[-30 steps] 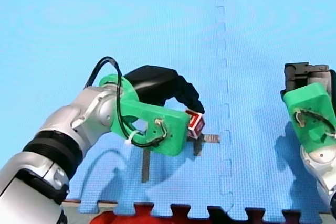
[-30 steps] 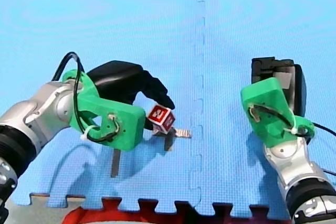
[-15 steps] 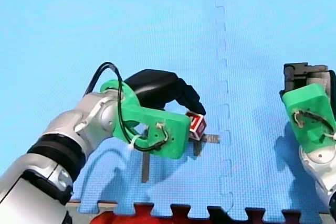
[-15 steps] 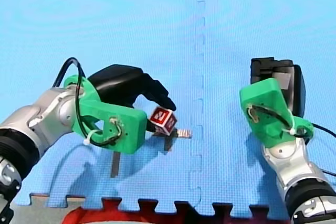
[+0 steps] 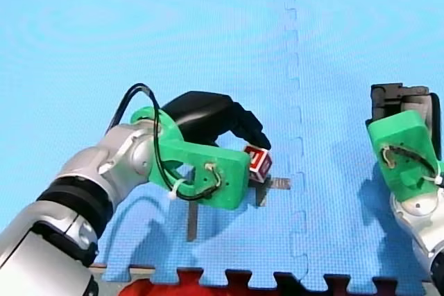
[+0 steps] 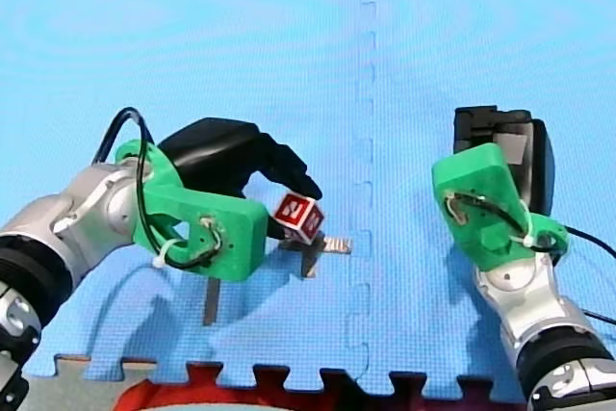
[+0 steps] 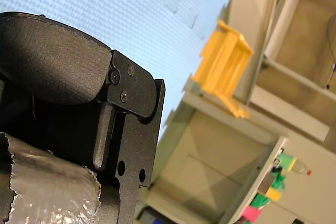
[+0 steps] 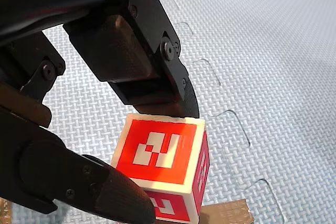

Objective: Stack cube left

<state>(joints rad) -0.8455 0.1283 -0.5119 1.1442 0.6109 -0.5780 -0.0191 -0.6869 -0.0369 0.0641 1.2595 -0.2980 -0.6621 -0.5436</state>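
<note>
Little has shifted in the last second: the left robot hand [image 5: 220,121] has stayed in place with the red cube [image 5: 259,163] still at its fingertips, and the right robot hand [image 5: 401,103] has drifted slightly inward toward the seam of the blue foam mat [image 5: 208,25]. From the first head view, the left arm reaches in from the near left and its black fingers curl around the cube, which is tilted and sits over a grey tape cross [image 5: 269,185]; whether it touches the mat I cannot tell. A second tape strip [image 5: 192,221] lies nearer the robot, partly under the green wrist mount [image 5: 208,175]. The right robot hand hovers well apart on the right half of the mat, holding nothing; whether it is open or closed I cannot tell. A red shape [image 5: 180,288] pokes out at the mat's near edge. The second head view gives the same layout, with the cube's white-patterned faces clearer. In the first wrist view, the mat's notched edge meets a yellow plastic piece [image 7: 223,66] and pale shelving [image 7: 294,93] beyond. The second wrist view shows the left robot hand closed on the cube from opposite sides, one black fingertip [image 8: 168,95] pressing its upper edge and another against a lower corner.
</note>
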